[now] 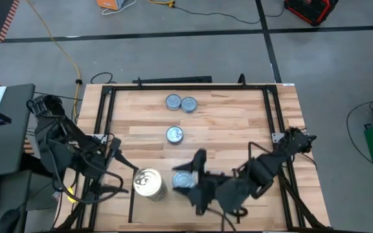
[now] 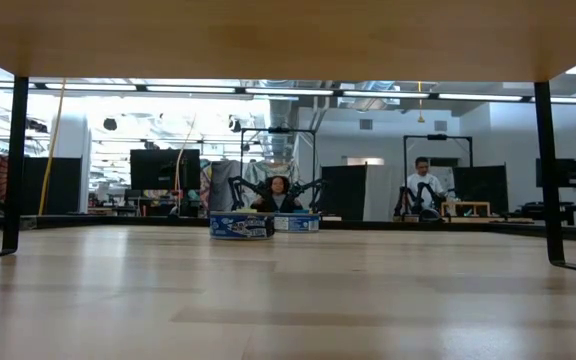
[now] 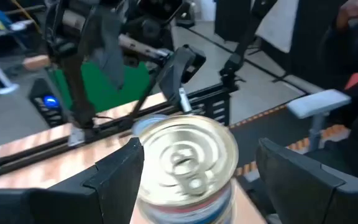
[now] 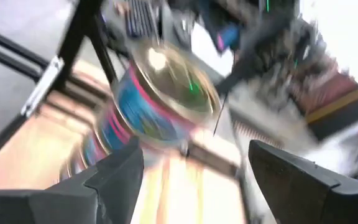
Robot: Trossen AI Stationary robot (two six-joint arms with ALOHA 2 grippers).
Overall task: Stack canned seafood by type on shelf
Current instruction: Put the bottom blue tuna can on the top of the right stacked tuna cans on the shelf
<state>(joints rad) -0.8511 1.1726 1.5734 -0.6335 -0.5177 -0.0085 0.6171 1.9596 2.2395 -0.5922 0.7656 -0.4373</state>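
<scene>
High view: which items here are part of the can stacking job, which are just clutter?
Job:
- gold-top can stack, beside left gripper
- silver-top can at right gripper
- single can
- can pair
- wooden shelf

Clutter:
- yellow cable
- red case
- orange item on floor

Even overhead light throughout — ceiling strips glow in the low view, the right wrist view smeared by motion blur.
</scene>
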